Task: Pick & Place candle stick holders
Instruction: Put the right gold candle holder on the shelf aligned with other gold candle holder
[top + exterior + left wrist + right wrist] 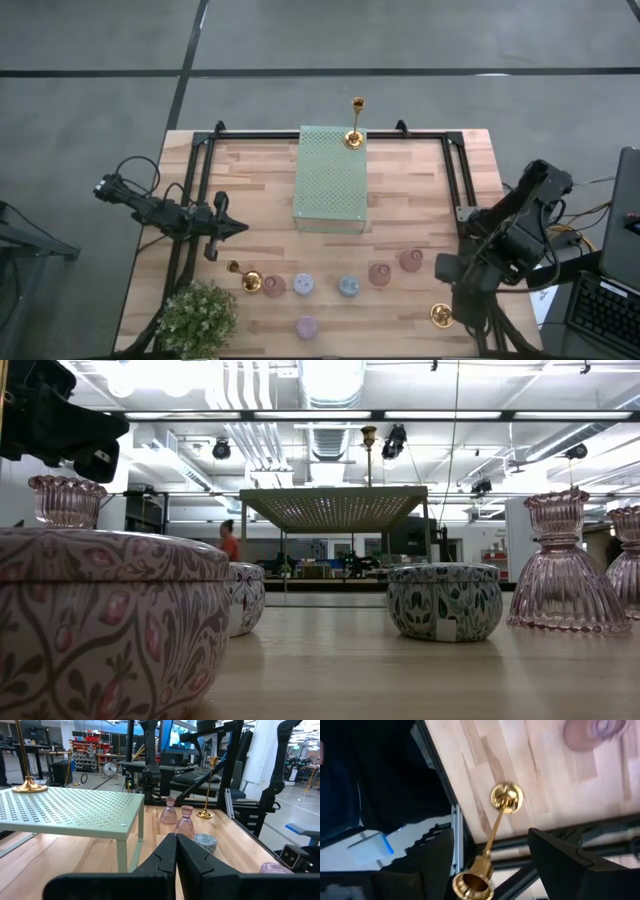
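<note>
Right gripper (485, 857): jaws spread wide, empty, hanging above the bench's near right corner. A gold candle stick holder (492, 835) stands upright between and below them, round base on the wood close to the bench (420, 190) edge, cup toward the camera.

Step in hand, as judged: descent onto this gold holder. Do it well by centring the thin stem between the jaws, coming straight down, and closing on the stem under the cup; any sideways brush would likely tip so narrow a piece off the edge.

Left gripper (238, 227): jaws clenched on nothing, parked over the bench's left side, pointing toward the perforated green stand (330, 178).

Other holders:
- One gold holder (354, 125) standing on the stand's far right corner.
- One gold holder standing (243, 277) near the potted plant (196, 316).
- Squat pink, lilac and blue holders (347, 287) in a loose row along the near bench.
</note>
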